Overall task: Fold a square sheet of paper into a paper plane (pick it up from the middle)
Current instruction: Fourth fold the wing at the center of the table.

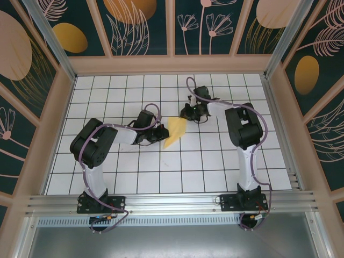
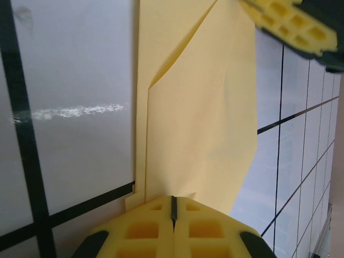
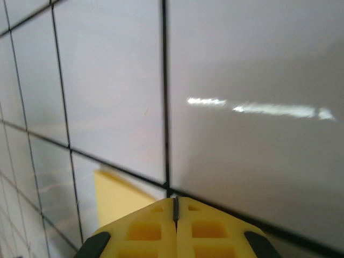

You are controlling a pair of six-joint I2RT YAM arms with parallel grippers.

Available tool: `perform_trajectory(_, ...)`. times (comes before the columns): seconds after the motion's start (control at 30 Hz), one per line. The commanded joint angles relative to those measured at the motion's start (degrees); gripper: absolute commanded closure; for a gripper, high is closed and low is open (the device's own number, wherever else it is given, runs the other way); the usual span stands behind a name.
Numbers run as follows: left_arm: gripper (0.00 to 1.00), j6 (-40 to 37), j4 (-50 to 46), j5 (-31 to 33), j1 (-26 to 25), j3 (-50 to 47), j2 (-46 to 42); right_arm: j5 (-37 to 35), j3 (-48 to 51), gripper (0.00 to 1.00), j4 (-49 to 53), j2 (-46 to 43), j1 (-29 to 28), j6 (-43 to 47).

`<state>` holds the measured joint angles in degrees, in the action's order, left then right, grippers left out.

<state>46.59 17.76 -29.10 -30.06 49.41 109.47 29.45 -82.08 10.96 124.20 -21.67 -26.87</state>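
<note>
The folded paper (image 1: 176, 131) lies flat mid-desk (image 1: 215, 172) — left jaws pressed together, tips at its left edge; right jaws pressed together too, just beside its far corner.

In the left wrist view, the yellow paper (image 2: 199, 107) runs out past the top edge. Its near end disappears under the left gripper (image 2: 173, 208), and it is unclear whether those closed fingers pinch the paper or only lie on it. At the paper's far right, the right gripper (image 2: 293, 21) is blurred and cut off by the corner. In the right wrist view, most of the paper is hidden behind the fingers. From above, contact at the paper's upper tip is too small to judge.
</note>
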Motion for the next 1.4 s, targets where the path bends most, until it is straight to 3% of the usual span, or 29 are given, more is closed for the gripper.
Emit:
perform_trajectory(0.0,1.0,-1.6,-5.4,3.1,0.0,-0.8,1.8,-5.8,-3.1,0.96,2.1,0.6,2.0,1.1)
perform_trajectory(0.37,1.0,-1.5,-5.6,3.0,0.0,0.5,1.2,-4.8,3.8,0.96,0.9,-10.3,-5.2,-1.1)
perform_trajectory(0.7,1.0,-1.6,-5.7,3.3,0.0,1.1,1.1,0.5,10.6,0.97,-4.0,-8.2,-9.1,-5.1)
perform_trajectory(0.93,1.0,-1.4,-5.9,2.9,0.0,1.8,0.4,-0.5,12.4,0.97,-5.0,-6.7,-9.2,-5.8)
perform_trajectory(1.03,0.95,-1.2,-5.6,2.0,0.0,2.5,-0.8,-1.5,13.1,0.97,-4.7,-5.7,-9.1,-6.3)
perform_trajectory(1.17,0.76,-1.0,-5.3,-0.6,0.0,3.2,-3.9,-2.8,13.6,0.97,-4.2,-4.8,-8.9,-7.0)
perform_trajectory(1.37,0.71,-1.0,-5.9,-1.2,-0.4,3.3,-7.4,-3.9,13.8,0.97,-3.7,-4.3,-8.8,-7.4)
